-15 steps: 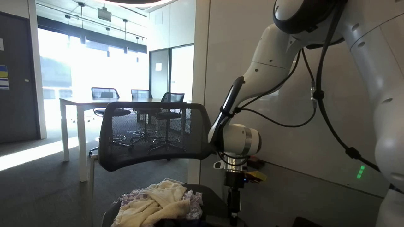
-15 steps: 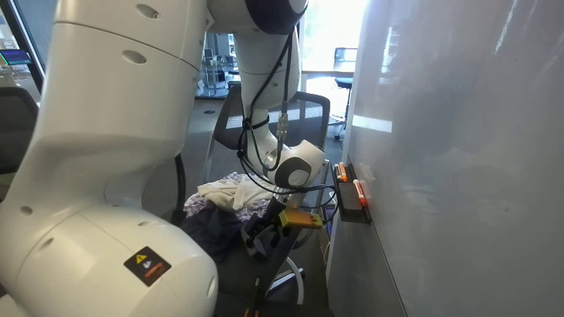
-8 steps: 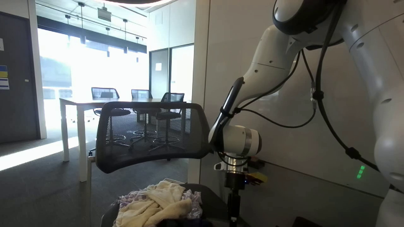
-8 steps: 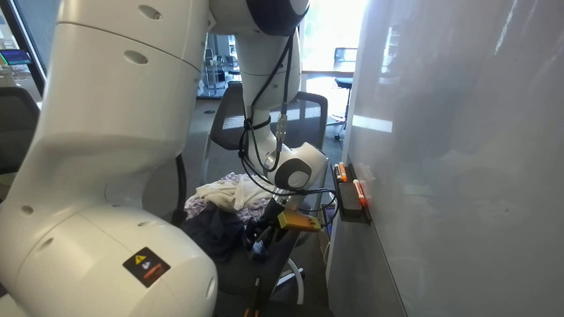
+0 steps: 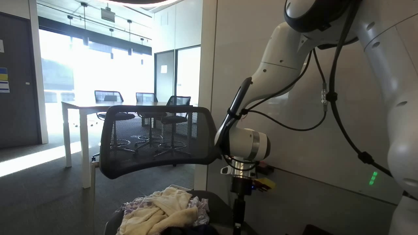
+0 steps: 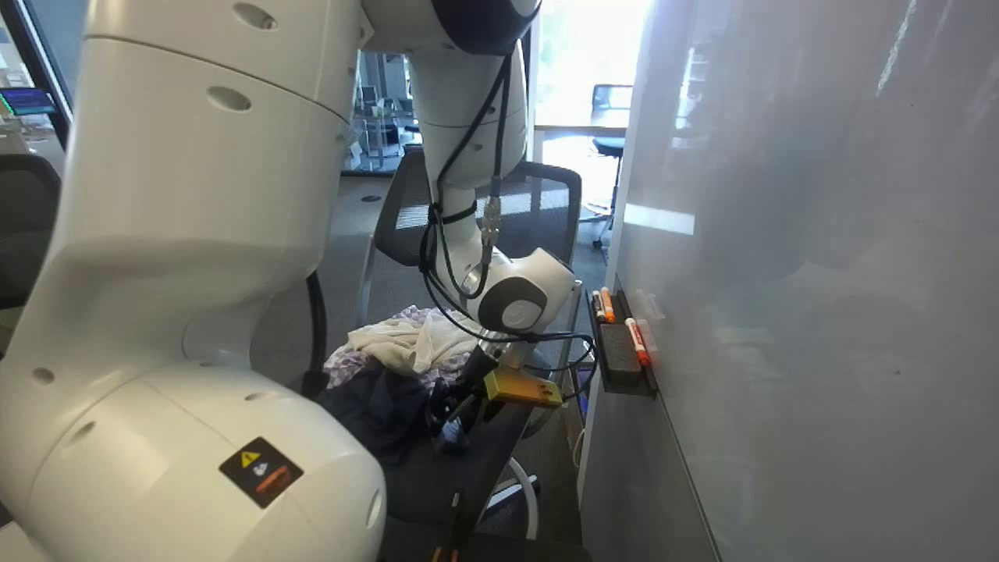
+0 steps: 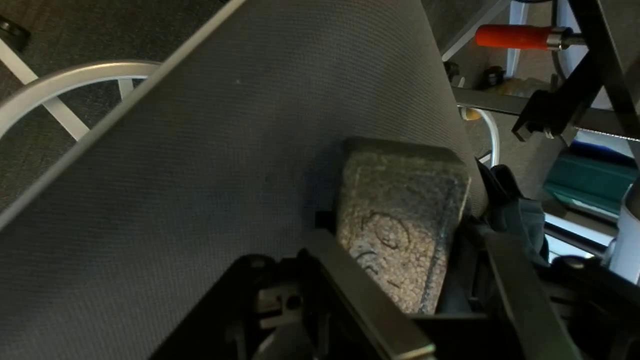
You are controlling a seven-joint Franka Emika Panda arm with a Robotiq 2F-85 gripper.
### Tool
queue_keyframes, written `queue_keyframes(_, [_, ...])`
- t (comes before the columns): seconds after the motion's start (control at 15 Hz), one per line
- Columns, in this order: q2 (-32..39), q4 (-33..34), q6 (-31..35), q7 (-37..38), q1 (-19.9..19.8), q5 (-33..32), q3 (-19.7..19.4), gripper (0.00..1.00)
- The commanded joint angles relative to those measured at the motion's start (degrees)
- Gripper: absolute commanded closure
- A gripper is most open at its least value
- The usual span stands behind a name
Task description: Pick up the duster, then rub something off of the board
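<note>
My hand (image 7: 397, 227) grasping the duster (image 7: 400, 200) over a chair seat (image 7: 190, 165). In the wrist view, the duster lies between my two fingers (image 7: 363, 290), which bear on its opposite sides; its darker end points to twelve o'clock, and the face toward the camera is tan, speckled and marked with dark curved lines. Whether its underside meets the seat, I cannot tell. From my hand, a red handle (image 7: 515, 37) lies at one o'clock and a pale ring (image 7: 100, 70) at ten, beyond the seat's edge. In an exterior view, my fingers point to six o'clock, close to the lower border; a cream cloth (image 5: 169, 209) is heaped on the seat between nine and ten o'clock, and the chair back (image 5: 160, 137) rises between ten and eleven. In an exterior view, a dark cloth (image 6: 382, 414) lies just beside my hand between nine and ten o'clock. The board (image 6: 819, 312) stands upright, close to me, between two and three o'clock. Its tray (image 6: 631, 389), at two o'clock, carries a dark block (image 6: 619, 347), with a red marker (image 6: 636, 337) just beside it and an orange marker (image 6: 607, 304) farther toward twelve.
</note>
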Motion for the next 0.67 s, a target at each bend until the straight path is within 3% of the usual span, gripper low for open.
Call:
queue_keyframes(0.0, [-8.87,-7.13,5.16,4.69,3.63,-0.03,-0.5,0.68])
queue_keyframes(0.27, [-17.74,-15.82,14.34,17.54,9.76,-5.57,-1.67,0.68])
queue_keyframes(0.53, [-25.06,-23.94,22.5,35.28,15.68,-20.8,-4.45,0.68])
queue_keyframes(0.6, [-21.26,-18.29,22.2,39.93,18.05,-26.52,-7.45,0.68])
